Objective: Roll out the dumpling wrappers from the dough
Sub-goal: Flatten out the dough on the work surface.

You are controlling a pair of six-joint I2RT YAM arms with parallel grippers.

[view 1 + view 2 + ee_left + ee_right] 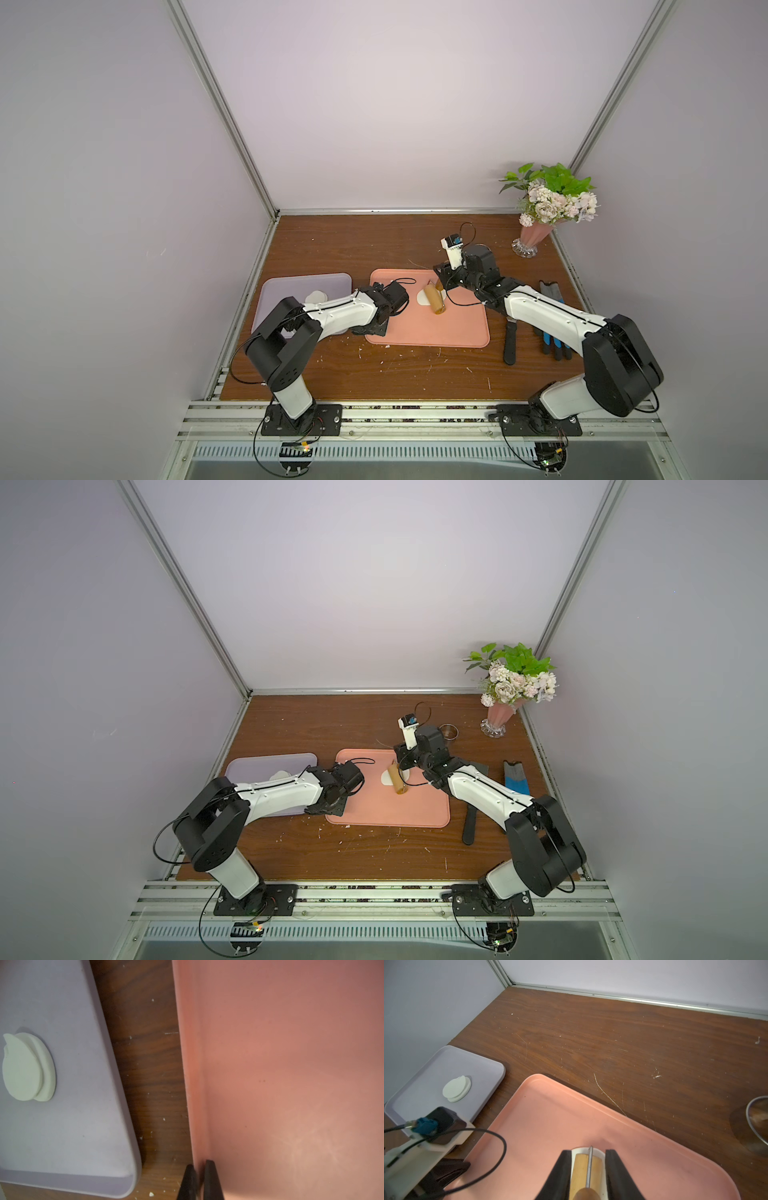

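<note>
Brown wooden surface (374, 249), speckled with white crumbs, carries a pink tray (457, 332) in the middle. On it the dough (423, 297) lies as a small flattened white patch under a tan roller (435, 302), and the right jaws clasp that roller from both sides. The left jaws are pinched together on the pink tray's left rim. Two dumpling wrappers (456, 1088) sit overlapping on a lavender tray (291, 282) alongside.

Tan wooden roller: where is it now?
In a top view the tan wooden roller lies on flat white dough on the pink rectangular tray, toward its far edge, held by the right tool.
</note>
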